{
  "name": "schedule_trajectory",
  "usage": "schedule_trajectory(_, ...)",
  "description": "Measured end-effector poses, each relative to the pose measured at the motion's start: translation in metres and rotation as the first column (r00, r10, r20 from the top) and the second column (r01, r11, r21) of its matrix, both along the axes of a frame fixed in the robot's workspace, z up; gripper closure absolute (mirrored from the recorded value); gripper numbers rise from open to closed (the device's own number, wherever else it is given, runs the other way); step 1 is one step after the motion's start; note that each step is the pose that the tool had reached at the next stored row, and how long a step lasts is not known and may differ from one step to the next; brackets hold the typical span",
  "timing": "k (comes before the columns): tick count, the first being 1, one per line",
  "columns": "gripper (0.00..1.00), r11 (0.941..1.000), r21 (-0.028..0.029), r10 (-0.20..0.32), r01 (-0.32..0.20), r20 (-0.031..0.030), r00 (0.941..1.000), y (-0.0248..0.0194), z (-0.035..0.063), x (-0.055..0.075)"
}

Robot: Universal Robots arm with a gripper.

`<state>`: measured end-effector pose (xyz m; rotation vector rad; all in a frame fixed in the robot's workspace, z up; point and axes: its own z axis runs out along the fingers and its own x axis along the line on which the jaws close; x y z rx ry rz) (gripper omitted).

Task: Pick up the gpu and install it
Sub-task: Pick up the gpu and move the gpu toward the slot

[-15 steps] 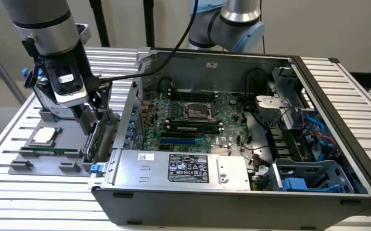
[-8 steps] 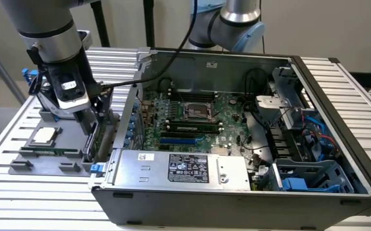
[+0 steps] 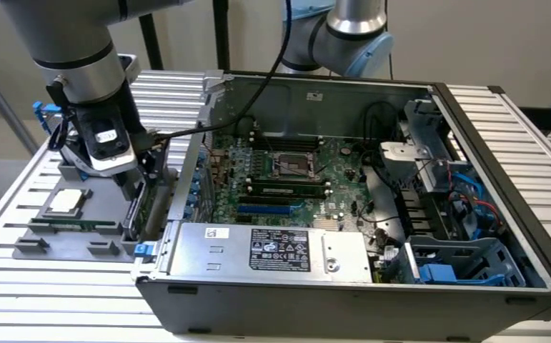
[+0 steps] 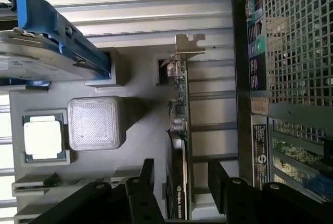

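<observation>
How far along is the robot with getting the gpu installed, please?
Nothing looks finished yet. The gpu stands on edge in its gray holder beside the computer case, not on the motherboard. In hand: the gripper is low over the card, its open fingers straddling it with a gap on each side, so there is no grasp. Left: gripping, lifting and seating it in the case.
</observation>
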<state>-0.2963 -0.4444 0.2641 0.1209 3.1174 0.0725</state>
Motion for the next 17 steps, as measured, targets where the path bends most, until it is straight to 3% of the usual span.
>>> schedule_trajectory(11, 0.00, 0.9999, 0.0000, -0.014, 0.014, -0.0001, 0.9999, 0.0013, -0.0201, 0.000)
schedule_trajectory(17, 0.00, 0.9997, 0.0000, -0.025, 0.025, -0.0030, 0.9997, 0.0020, -0.0216, 0.000)
